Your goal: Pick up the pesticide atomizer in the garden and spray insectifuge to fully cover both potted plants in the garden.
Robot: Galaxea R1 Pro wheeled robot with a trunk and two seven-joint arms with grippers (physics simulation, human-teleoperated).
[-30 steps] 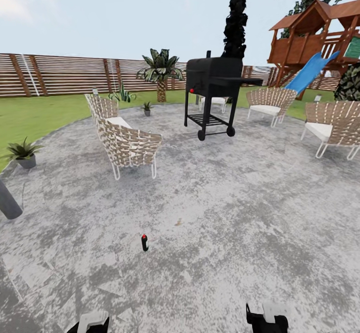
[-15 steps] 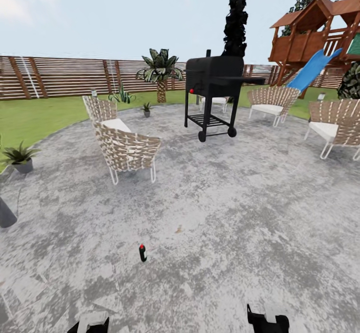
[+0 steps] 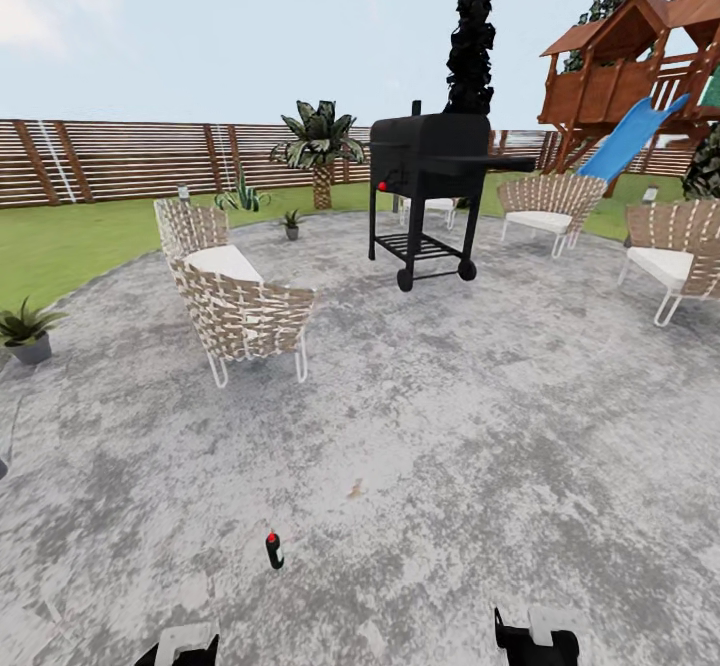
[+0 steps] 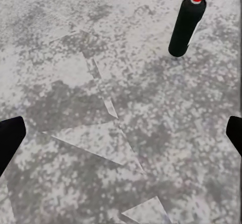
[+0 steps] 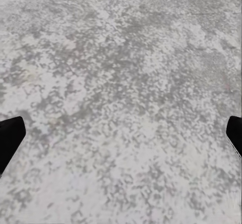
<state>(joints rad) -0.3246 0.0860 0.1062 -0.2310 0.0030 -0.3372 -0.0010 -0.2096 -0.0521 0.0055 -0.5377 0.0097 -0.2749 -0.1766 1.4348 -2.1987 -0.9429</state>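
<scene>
item: pesticide atomizer [image 3: 273, 550], upright on the paved patio [image 3: 480, 416], just ahead of my left gripper [image 4: 121, 133]. both jaws spread wide, empty. risk: slim bottle, likely toppled by a careless finger nudge on approach.

A mottled grey paved patio [image 3: 480, 446] holds woven chairs [image 3: 235, 301] and a black grill [image 3: 425, 181] before a slatted fence [image 3: 120, 161].

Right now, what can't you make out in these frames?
- Spray bottle: label too small in the head view; in the left wrist view its label side is turned away.
- Far potted plant: leaves too small and blurred, head view.
- Both hands: cut off by frame edges, only fingertips show.
</scene>
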